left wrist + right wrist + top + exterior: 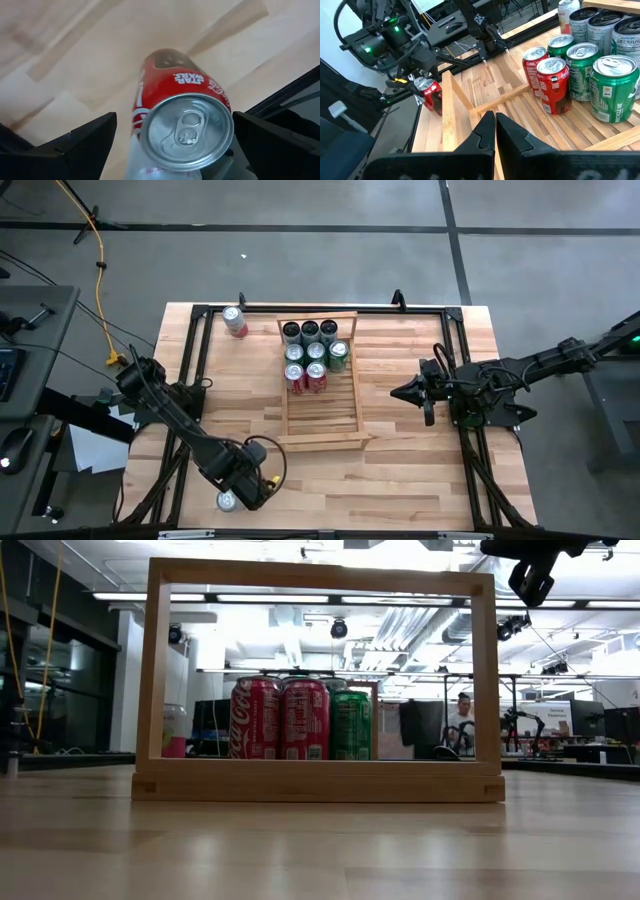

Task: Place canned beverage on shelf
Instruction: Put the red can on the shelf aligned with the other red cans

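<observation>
A red cola can stands near the table's near left corner. My left gripper is open, with one finger on each side of the can's upper part and a little room at both sides; it also shows in the right wrist view. The light-wood slatted shelf lies mid-table, with several cans upright at its far end. My right gripper is shut and empty, hovering to the right of the shelf.
A pink-and-white can stands on the table beyond the shelf's far left corner. Black frame rails run along the table's edges. The shelf's near half holds nothing. In the low view a person sits in the room behind.
</observation>
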Available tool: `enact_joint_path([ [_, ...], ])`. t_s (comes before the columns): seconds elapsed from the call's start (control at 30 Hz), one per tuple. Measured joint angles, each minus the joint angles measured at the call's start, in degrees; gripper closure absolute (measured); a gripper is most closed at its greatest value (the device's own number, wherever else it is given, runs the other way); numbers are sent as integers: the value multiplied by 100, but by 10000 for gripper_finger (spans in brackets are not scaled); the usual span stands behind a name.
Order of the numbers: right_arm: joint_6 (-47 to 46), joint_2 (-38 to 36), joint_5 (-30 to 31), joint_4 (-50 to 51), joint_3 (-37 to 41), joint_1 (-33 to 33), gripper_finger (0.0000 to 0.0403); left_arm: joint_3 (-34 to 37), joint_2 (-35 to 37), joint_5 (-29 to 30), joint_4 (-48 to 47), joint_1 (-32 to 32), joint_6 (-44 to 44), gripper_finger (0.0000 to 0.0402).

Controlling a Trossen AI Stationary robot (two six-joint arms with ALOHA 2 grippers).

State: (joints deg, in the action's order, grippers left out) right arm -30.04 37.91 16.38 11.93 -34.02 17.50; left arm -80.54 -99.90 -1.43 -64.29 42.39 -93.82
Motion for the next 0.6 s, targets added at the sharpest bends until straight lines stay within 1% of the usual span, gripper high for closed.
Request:
enact_joint_path([
  [0.07,0,0,0,4,0,0,402,127,0,-18,190,0,-13,16],
  [0.27,2,0,-2,130,-2,0,402,278,0,-22,257,-3,-42,16],
  [0.4,2,0,-2,244,-2,0,402,294,0,1,251,-34,148,21],
  [0.5,4,0,-2,261,-2,0,402,294,0,0,268,-83,285,39],
  [0.6,37,0,-2,263,-2,0,402,294,0,-4,270,-142,424,76],
])
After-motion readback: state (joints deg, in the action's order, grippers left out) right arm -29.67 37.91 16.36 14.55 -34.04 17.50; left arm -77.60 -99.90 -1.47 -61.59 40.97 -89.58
